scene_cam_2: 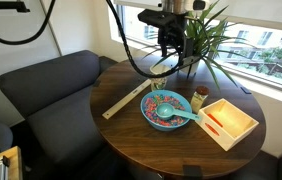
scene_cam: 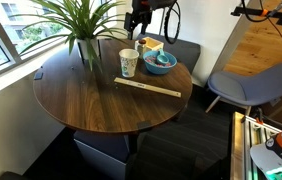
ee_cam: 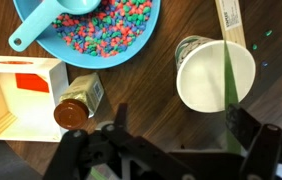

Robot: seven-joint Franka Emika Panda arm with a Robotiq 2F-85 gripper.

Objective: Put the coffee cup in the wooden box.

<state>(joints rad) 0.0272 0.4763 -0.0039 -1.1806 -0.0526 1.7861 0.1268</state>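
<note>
The coffee cup point(scene_cam: 129, 62), a cream-white paper cup, stands upright on the round wooden table point(scene_cam: 91, 100) beside the blue bowl point(scene_cam: 160, 62). In the wrist view I look down into its open mouth point(ee_cam: 211, 75), and a green plant leaf crosses it. The wooden box point(scene_cam_2: 228, 122) is low, light tan and open-topped, and sits at the table edge on the bowl's other side. It also shows in the wrist view point(ee_cam: 19, 95). My gripper point(ee_cam: 181, 135) is open and empty. It hangs above the table point(scene_cam: 136, 20) near the cup, and the cup lies just beyond its fingertips.
The bowl point(ee_cam: 91, 25) holds coloured pebbles and a light-blue scoop point(ee_cam: 36, 28). A small jar with a brown lid point(ee_cam: 76, 108) stands between box and bowl. A long flat wooden strip point(scene_cam: 148, 88) lies near the cup. A potted plant point(scene_cam: 81, 25) leans over the table. Chairs surround it.
</note>
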